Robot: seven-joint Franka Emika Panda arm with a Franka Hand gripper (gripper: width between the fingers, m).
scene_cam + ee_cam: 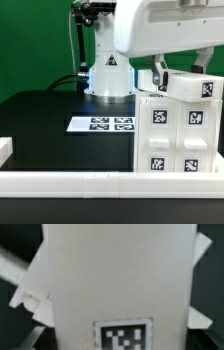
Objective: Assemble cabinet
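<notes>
The cabinet (175, 135) is a white boxy body with several square tags on its face, standing at the exterior view's right by the front rail. A white tagged panel (192, 86) rests tilted on its top edge. My gripper (163, 78) is directly above the middle of the cabinet's top and appears shut on this panel. In the wrist view the panel (120, 280) fills nearly the whole picture, with its tag (123, 335) sitting between the jaws. My gripper (122, 341) grips it by its sides, and the fingers themselves are mostly hidden.
The marker board (101, 124) lies flat on the black table in the middle. The arm's base (108, 75) stands behind it. A white rail (70, 182) runs along the front edge, with a white corner piece (5, 150) at the far left.
</notes>
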